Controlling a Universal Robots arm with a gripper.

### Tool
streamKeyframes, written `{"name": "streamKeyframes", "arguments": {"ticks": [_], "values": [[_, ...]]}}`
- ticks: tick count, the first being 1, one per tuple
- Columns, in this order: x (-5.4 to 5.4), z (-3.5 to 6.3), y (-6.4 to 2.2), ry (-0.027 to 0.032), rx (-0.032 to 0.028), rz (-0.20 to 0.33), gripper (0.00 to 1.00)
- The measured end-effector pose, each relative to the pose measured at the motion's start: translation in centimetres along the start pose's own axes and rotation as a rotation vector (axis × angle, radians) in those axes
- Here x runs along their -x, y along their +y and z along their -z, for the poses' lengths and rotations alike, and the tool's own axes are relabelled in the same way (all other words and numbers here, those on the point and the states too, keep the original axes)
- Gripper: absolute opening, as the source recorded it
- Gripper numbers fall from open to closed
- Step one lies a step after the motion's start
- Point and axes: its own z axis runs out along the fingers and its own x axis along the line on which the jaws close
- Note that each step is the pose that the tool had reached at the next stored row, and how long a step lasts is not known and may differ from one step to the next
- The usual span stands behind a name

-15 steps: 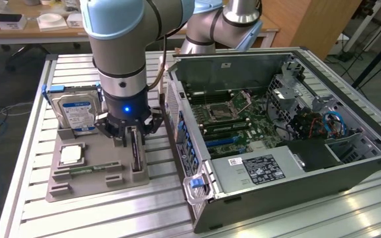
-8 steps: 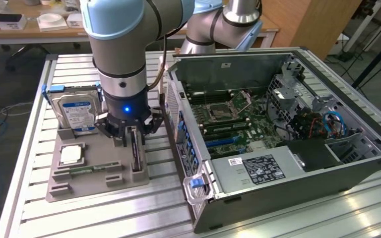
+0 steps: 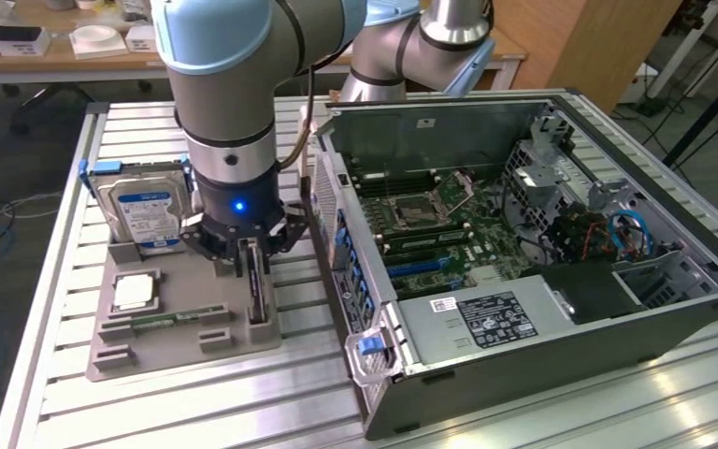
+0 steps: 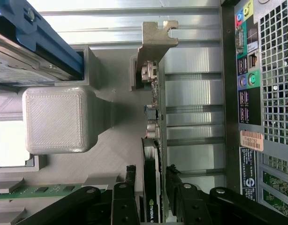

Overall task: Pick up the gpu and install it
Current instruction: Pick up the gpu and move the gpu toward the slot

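Gripper point(image 4: 151, 177) sits over the gpu point(image 4: 154, 117), which stands on edge in the gray holder point(image 3: 184, 354), fingers apart, one each side of the card. I'd say the grip should be square and centred, so the card lifts straight.

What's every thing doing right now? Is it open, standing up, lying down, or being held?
gpu: standing on edge in the gray tray, not lifted.
gripper: open, straddling the gpu.
hard drive: standing upright in the tray.
memory stick: standing on edge in the tray.
processor chip: lying flat in the tray.
computer case: lying on its side, side panel off, inside showing.
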Motion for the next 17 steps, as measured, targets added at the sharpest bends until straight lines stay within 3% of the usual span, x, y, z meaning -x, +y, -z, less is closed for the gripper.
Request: {"name": "streamKeyframes", "arguments": {"ticks": [13, 14, 17], "values": [[0.06, 0.0, 0.0, 0.0, 0.0, 0.0, 0.38], [0.06, 0.0, 0.01, 0.0, 0.0, 0.0, 0.31], [0.09, -0.01, 0.01, -0.0001, 0.0001, 0.0, 0.31]]}}
